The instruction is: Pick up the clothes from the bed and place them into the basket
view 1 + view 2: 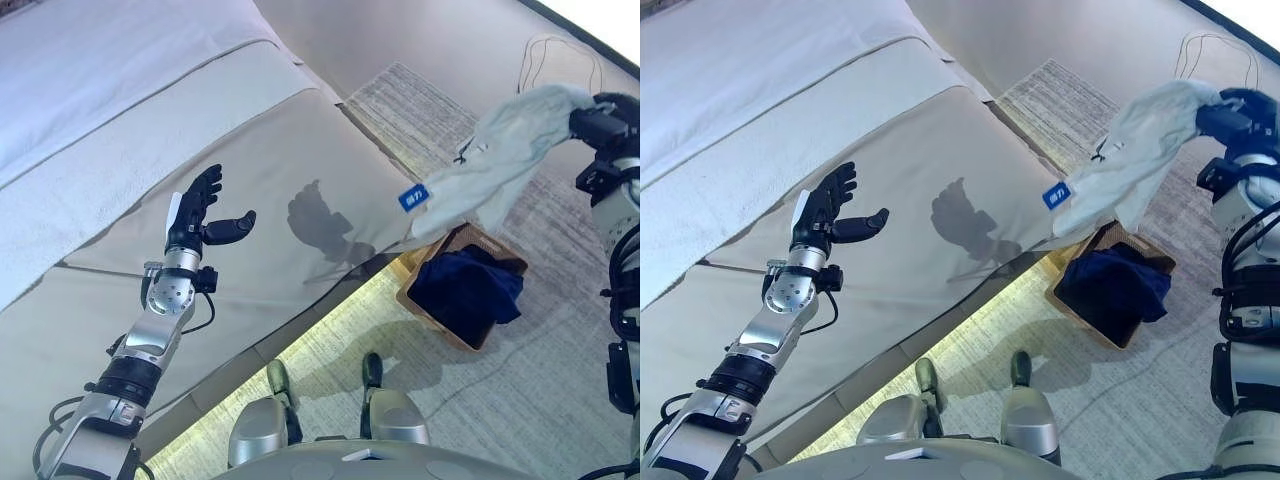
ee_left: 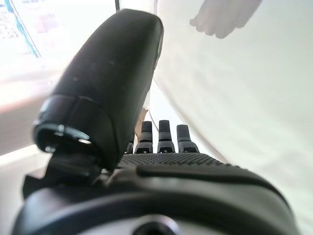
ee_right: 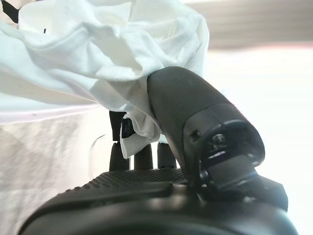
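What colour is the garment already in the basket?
Dark navy blue garment, in the basket; clearest in the left eye view.

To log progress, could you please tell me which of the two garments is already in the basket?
The dark blue garment lies in the basket; the white garment hangs from the right robot hand.

The bed (image 1: 260,150) wears smooth, matt beige cloth. The white garment (image 1: 500,160) is soft, creased fabric with a glossy blue tag (image 1: 412,197). The basket (image 1: 422,305) looks woven; dark blue cloth (image 1: 465,290) inside is matt. The rug (image 1: 500,390) is rough-woven.
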